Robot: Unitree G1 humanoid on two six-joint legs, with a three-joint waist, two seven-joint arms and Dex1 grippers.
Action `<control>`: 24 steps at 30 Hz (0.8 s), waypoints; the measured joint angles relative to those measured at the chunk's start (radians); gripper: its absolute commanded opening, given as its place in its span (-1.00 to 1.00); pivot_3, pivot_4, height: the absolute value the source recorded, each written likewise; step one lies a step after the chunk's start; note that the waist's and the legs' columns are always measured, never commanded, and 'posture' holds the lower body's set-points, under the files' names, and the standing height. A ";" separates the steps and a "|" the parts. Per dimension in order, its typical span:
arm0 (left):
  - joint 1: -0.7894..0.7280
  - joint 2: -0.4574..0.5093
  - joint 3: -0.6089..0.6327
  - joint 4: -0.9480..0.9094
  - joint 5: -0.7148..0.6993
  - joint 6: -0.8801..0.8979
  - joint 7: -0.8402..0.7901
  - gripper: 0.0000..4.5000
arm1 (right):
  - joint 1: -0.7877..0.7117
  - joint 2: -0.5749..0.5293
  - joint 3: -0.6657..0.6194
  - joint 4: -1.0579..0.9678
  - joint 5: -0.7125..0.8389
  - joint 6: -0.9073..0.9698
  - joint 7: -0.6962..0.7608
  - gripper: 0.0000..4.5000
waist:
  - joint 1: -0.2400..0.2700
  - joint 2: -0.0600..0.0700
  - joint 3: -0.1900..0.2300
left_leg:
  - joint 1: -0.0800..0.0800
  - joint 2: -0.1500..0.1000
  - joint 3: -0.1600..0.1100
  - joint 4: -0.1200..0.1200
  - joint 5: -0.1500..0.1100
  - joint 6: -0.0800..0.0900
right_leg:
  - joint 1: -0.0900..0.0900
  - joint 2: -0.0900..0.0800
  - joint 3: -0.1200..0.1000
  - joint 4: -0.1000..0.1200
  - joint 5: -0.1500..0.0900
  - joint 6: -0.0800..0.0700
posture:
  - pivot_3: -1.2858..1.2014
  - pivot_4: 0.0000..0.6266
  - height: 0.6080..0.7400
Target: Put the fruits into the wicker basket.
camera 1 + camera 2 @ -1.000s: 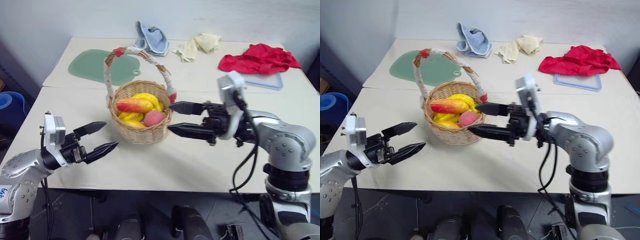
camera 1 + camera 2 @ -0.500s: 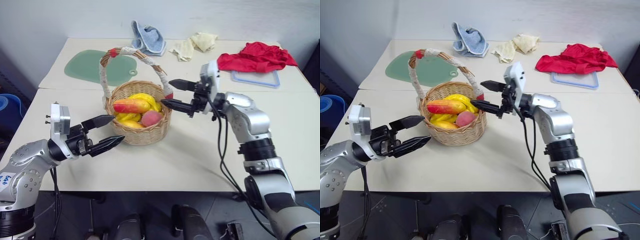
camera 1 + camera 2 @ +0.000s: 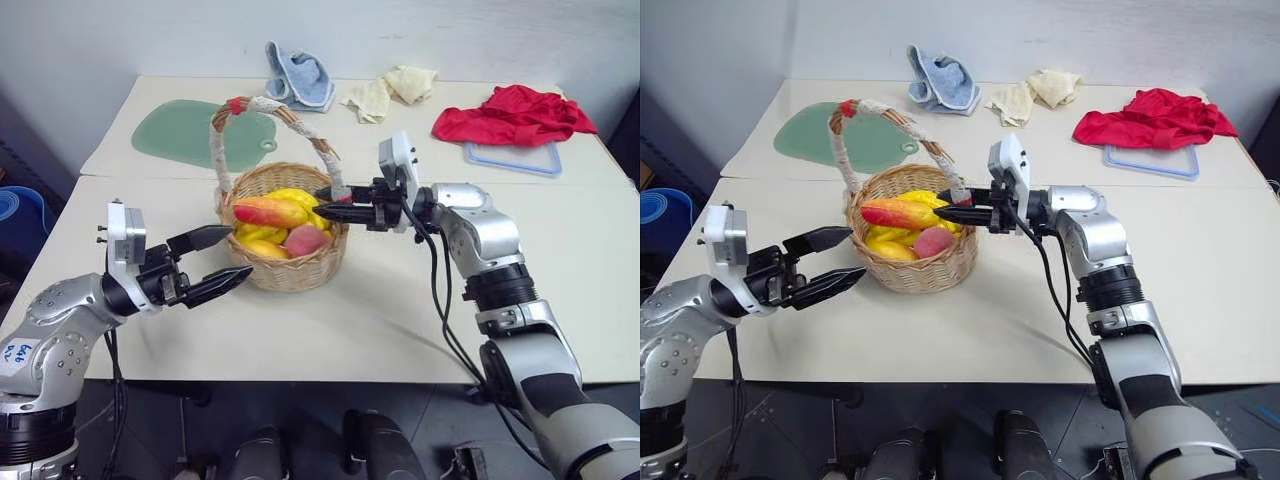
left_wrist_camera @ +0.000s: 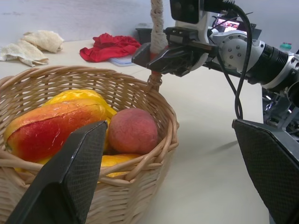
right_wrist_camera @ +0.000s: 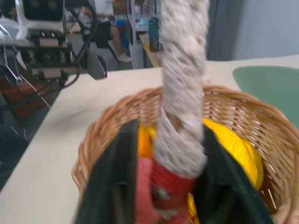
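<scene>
The right end effector (image 3: 330, 204) is pinched on the red-wrapped foot of the wicker basket's (image 3: 283, 270) handle, where it meets the rim. The left end effector (image 3: 222, 256) is held spread beside the basket's near wall, touching nothing. The peach (image 3: 305, 238) and mango (image 3: 270, 211) are already lying inside with the bananas (image 3: 296, 197). If the basket is to be moved, the handle is best kept upright and the pull slow, so that nothing is tipped onto the worktop (image 3: 400, 320).
</scene>
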 measured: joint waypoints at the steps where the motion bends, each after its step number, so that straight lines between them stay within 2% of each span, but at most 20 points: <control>1: -0.005 0.000 -0.002 0.002 0.002 -0.002 -0.001 1.00 | 0.011 -0.005 -0.004 -0.014 -0.001 0.000 -0.002 -0.91 | 0.000 0.000 0.000 | 0.000 0.000 0.000 0.000 0.000 0.000 | 0.000 0.000 0.000 0.000 0.000 0.000 | 0.03 -0.52 1.00; 5: -0.043 -0.001 -0.024 0.012 0.006 -0.012 -0.012 1.00 | 0.087 -0.046 -0.026 -0.132 0.011 0.020 -0.016 -0.91 | 0.004 0.000 0.000 | 0.000 0.000 0.000 0.000 0.000 0.000 | 0.000 0.000 0.000 0.000 0.000 0.000 | 0.03 -0.52 1.00; 8: -0.067 0.002 -0.043 0.050 0.007 -0.011 -0.041 1.00 | 0.175 -0.099 -0.080 -0.288 0.066 0.128 -0.079 -0.91 | 0.008 0.000 0.000 | -0.001 -0.001 -0.001 0.001 0.000 0.000 | 0.000 -0.001 -0.001 -0.001 0.000 0.000 | 0.03 -0.52 1.00; 11: -0.132 0.010 -0.076 0.111 0.017 -0.014 -0.089 1.00 | 0.298 -0.188 -0.217 -0.483 0.148 0.266 -0.196 -0.91 | 0.020 0.000 0.000 | -0.002 -0.003 -0.001 0.001 0.000 0.001 | 0.000 0.000 -0.001 -0.001 0.000 0.000 | 0.03 -0.52 1.00; 15: -0.193 -0.003 -0.117 0.163 0.036 -0.024 -0.127 1.00 | 0.444 -0.265 -0.482 -0.664 0.236 0.383 -0.388 -0.91 | 0.030 0.000 0.000 | -0.001 -0.003 -0.001 0.001 0.000 0.001 | 0.000 0.002 -0.001 -0.002 0.000 0.000 | 0.03 -0.52 1.00; 17: -0.212 -0.025 -0.137 0.169 0.042 -0.031 -0.136 1.00 | 0.549 -0.305 -0.598 -0.694 0.218 0.356 -0.446 -0.91 | 0.036 0.000 0.000 | -0.001 -0.004 -0.001 0.001 0.000 0.001 | 0.001 0.002 -0.001 -0.002 0.000 0.000 | 0.03 -0.52 1.00; 20: -0.222 -0.032 -0.153 0.193 0.047 -0.032 -0.156 1.00 | 0.696 -0.322 -0.701 -0.657 0.155 0.286 -0.490 -0.91 | 0.036 0.000 0.000 | 0.001 -0.005 0.002 0.000 0.001 0.002 | 0.001 0.003 -0.001 -0.003 0.000 0.000 | 0.03 -0.52 1.00; 24: -0.239 -0.030 -0.191 0.208 0.067 -0.032 -0.199 1.00 | 0.715 -0.305 -0.753 -0.554 0.135 0.218 -0.550 -0.91 | 0.013 0.001 0.000 | 0.006 -0.004 0.009 0.000 0.002 0.003 | 0.000 0.004 0.001 -0.001 0.001 0.001 | 0.03 -0.52 1.00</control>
